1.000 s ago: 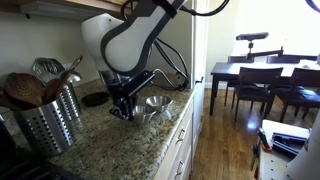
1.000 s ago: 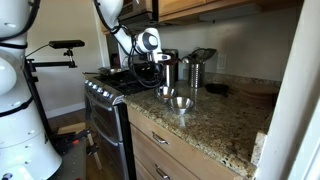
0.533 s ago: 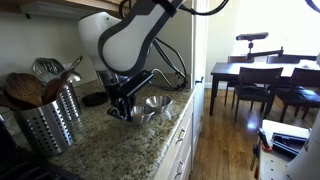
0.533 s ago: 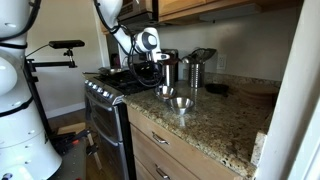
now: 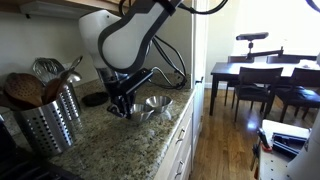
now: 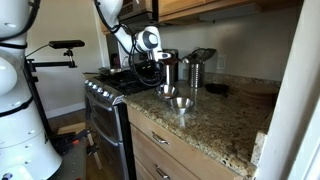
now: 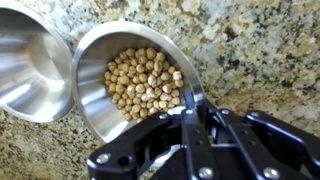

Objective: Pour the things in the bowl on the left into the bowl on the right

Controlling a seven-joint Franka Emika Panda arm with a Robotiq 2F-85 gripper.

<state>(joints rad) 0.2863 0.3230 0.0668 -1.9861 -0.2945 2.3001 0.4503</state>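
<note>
In the wrist view a steel bowl (image 7: 95, 95) filled with chickpeas (image 7: 140, 82) sits on the speckled granite counter. My gripper (image 7: 190, 103) is shut on this bowl's rim, one finger inside and one outside. An empty steel bowl (image 7: 30, 60) stands right beside it, their rims nearly touching. In both exterior views the gripper (image 5: 122, 106) (image 6: 160, 84) is down at the chickpea bowl (image 5: 130, 114) (image 6: 167, 92), with the empty bowl (image 5: 158, 103) (image 6: 181, 103) next to it. The held bowl looks tilted.
A perforated metal utensil holder (image 5: 45, 122) with wooden spoons stands on the counter. Metal canisters (image 6: 195, 70) sit by the wall, a stove (image 6: 108, 82) adjoins the counter, and the counter edge (image 5: 175, 125) runs close to the bowls.
</note>
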